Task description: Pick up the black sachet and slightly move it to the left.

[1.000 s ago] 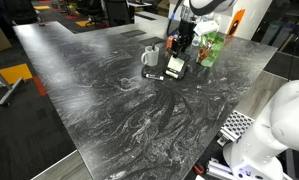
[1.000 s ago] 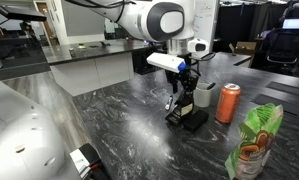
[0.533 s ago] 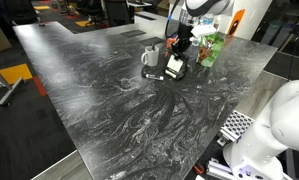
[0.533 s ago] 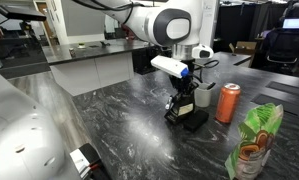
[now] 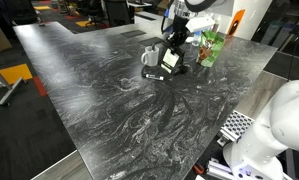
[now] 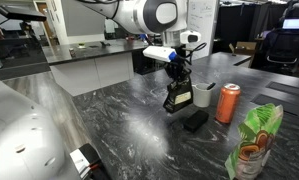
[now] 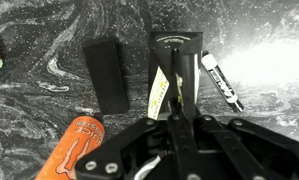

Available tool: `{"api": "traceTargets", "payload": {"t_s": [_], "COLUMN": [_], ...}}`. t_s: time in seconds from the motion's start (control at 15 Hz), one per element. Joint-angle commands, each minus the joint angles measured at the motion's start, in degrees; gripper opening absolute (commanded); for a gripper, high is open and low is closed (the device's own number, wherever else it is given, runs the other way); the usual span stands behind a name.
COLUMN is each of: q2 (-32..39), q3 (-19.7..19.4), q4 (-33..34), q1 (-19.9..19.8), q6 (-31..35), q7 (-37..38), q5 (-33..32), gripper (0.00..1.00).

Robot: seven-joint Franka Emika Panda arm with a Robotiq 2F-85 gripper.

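The arm reaches in from the upper part of the frame in both exterior views. Its tool (image 6: 175, 86) points straight down and is clenched on the top edge of the black sachet (image 6: 176, 99). The sachet hangs upright from the fingers, clear of the dark marbled counter (image 6: 119, 125), at the centre of the frame.

Items in an exterior view, left to right:
- Sachet, held in the tool, label panel visible on its face.
- Flat black block (image 6: 195, 120), lying on the counter just below and to the right of the sachet, not touching it.
- Grey cup (image 6: 203, 95), standing just behind the block.
- Orange can (image 6: 228, 102), upright, near the cup.
- Green bag (image 6: 254, 140), upright at the lower right edge, well apart from the sachet.

In an exterior view from the opposite side, the tool (image 5: 173, 49) holds the sachet (image 5: 172, 64) between the cup (image 5: 150, 57) on its left and the green bag (image 5: 211, 47) on its right.

Wrist view: the can (image 7: 74, 150) lies at lower left, the block (image 7: 107, 75) left of centre, the sachet (image 7: 179, 50) at centre, gripped between the fingers.
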Motion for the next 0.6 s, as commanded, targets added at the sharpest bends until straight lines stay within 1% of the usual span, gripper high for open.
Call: {"api": "traceTargets", "payload": {"t_s": [0.0, 0.27, 0.53], "q2": [-0.47, 3.41, 9.25], "q3": [4.25, 6.12, 6.13], "q4": [2.32, 4.78, 6.67], "q1": [1.56, 5.06, 7.67], "q6": [-3.87, -3.72, -3.83], "q7": [0.93, -2.26, -5.67], "q5": [-0.77, 2.09, 6.63], "gripper": [0.02, 0.02, 0.02]}}
